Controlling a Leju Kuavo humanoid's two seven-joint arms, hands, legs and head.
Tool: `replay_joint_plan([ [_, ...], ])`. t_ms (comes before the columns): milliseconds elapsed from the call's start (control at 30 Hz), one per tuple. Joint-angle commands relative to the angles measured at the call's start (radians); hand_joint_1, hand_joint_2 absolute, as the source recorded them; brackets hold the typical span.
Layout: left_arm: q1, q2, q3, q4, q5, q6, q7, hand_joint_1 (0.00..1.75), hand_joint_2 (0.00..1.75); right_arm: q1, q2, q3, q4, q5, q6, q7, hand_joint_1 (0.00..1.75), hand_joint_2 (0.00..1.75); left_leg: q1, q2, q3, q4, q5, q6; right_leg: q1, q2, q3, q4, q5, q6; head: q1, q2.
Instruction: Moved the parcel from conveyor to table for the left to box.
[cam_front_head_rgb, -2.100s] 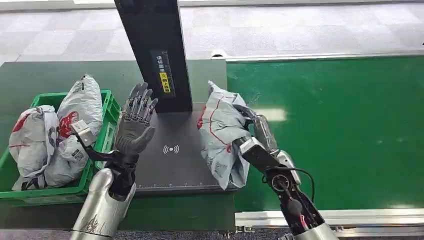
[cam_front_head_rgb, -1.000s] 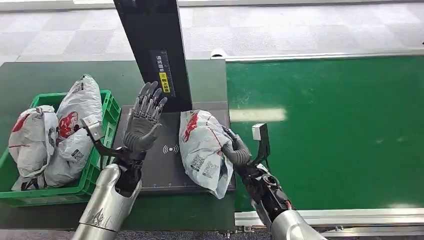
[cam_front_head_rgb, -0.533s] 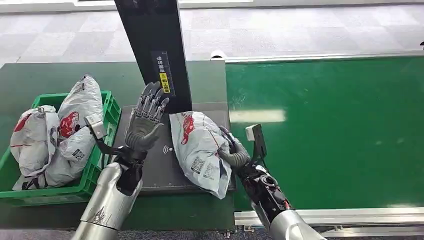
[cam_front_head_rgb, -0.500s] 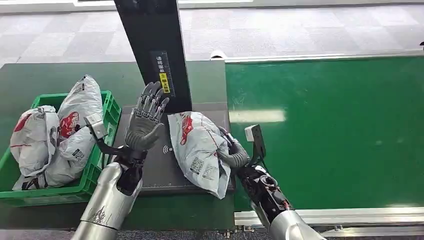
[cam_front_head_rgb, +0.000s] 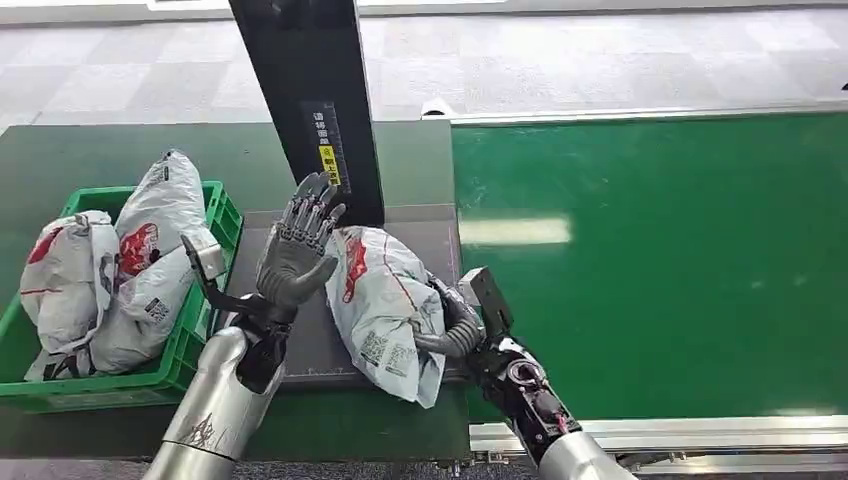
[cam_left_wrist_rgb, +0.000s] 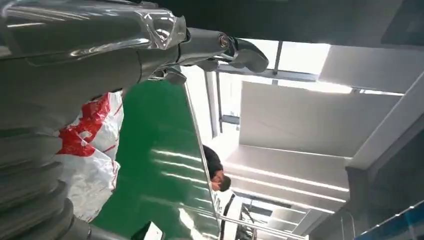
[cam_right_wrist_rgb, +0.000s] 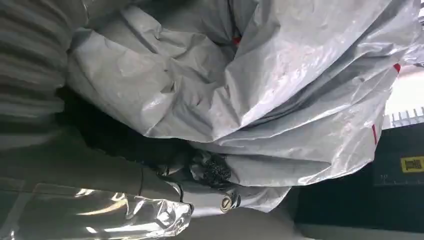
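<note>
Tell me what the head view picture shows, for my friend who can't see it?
The robot's right hand holds a grey parcel on a dark scanner plate, beside its open, raised left hand. A green crate with more parcels sits left; a green conveyor lies right.

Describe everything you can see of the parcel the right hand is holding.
The parcel is a crumpled, shiny grey-white plastic mailer with red print and a barcode label near its lower end. It lies tilted on the dark scanner plate, overhanging its front edge. The right hand grips its right side; the open left hand stands against its left.
</note>
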Motion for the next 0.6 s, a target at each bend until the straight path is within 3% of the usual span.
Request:
replay_joint_plan([
  [33,0.028,0.02,0.0,0.014,-0.032,0.002,0.019,0.0,1.75,0.115,-0.071,-0.019,-0.325,0.077,-0.089,0.027,0.0,1.75,-0.001,-0.003,-0.001,0.0,0.001,0.001,0.0,-0.003,0.0,0.0,0.0,0.0,0.0,0.0],
  [200,0.024,0.018,0.002,0.018,-0.035,0.002,0.02,0.0,1.75,0.119,-0.072,-0.019,-0.336,0.104,-0.097,0.023,0.0,1.75,0.0,-0.002,-0.002,0.0,0.001,0.001,0.0,-0.003,-0.001,0.0,0.0,0.0,0.001,0.0],
  [367,0.052,0.041,0.005,0.03,-0.091,0.022,-0.001,0.0,1.75,0.142,-0.16,-0.043,-0.582,0.255,-0.106,0.098,0.0,1.75,-0.001,-0.002,-0.003,0.0,0.001,0.002,-0.001,-0.002,-0.002,0.0,0.0,0.0,0.001,0.0],
  [600,0.101,0.062,0.025,-0.015,-0.109,0.038,-0.01,0.0,1.75,0.11,-0.198,-0.068,-0.544,0.273,-0.09,0.099,0.0,1.75,-0.001,-0.001,-0.001,0.0,0.0,0.002,-0.001,-0.001,-0.001,0.0,0.0,0.0,0.001,0.0],
])
